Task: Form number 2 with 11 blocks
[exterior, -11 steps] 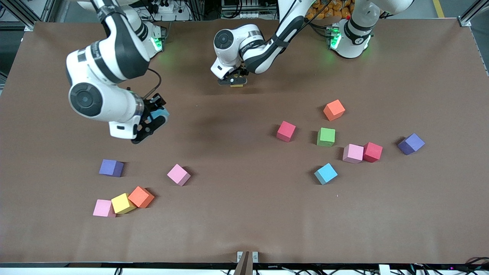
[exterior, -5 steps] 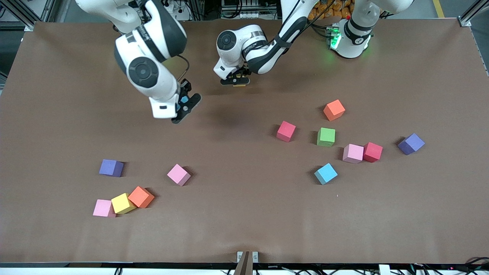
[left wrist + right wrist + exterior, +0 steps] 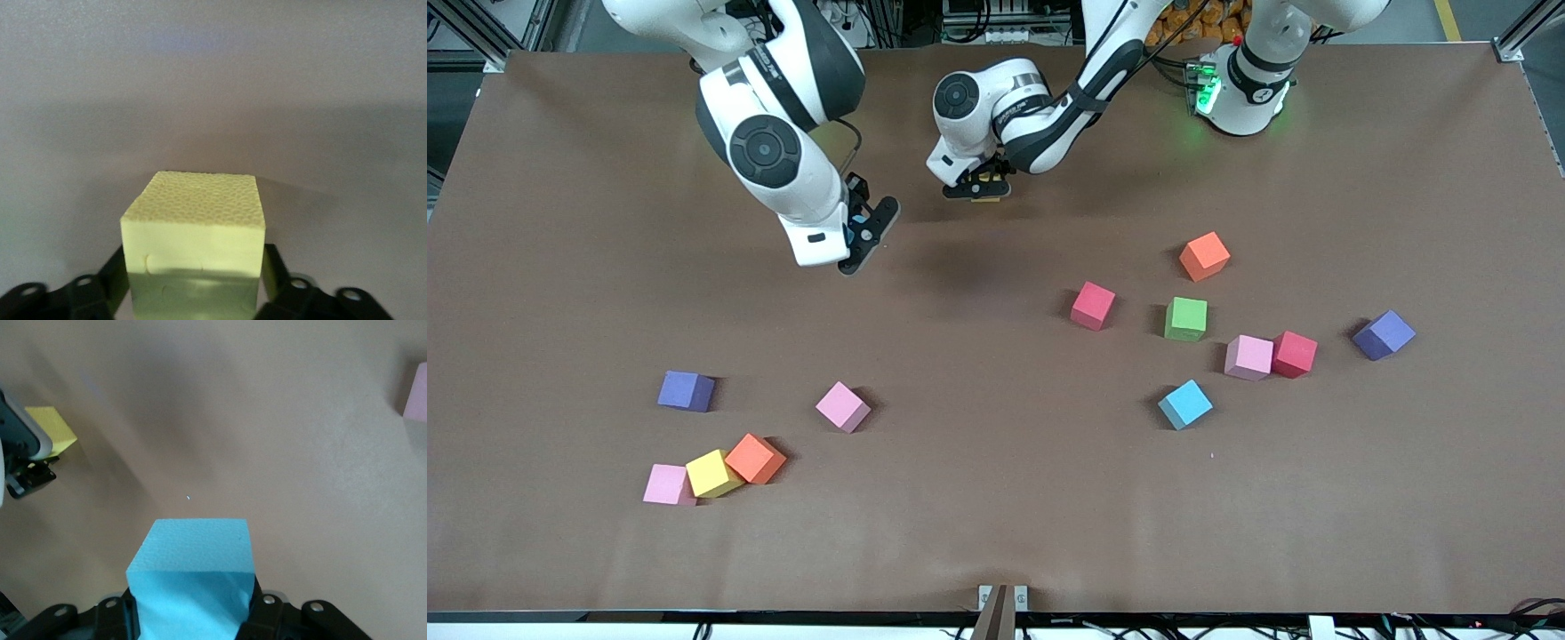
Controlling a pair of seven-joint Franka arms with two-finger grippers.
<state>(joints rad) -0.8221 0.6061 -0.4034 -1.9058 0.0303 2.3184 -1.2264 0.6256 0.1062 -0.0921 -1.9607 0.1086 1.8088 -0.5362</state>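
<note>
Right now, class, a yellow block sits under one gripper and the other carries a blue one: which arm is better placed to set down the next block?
The right. The right gripper is shut on the blue block, up beside the yellow block. The left gripper carries nothing else.

Left pincer [image 3: 980, 188] hides most of its yellow block [image 3: 985, 197]

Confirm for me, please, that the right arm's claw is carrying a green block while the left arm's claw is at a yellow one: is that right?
Not quite. The block in the right claw is blue, not green, as the right wrist view shows. The rest holds: the left claw is at a yellow block. The only green block lies on the table.
</note>
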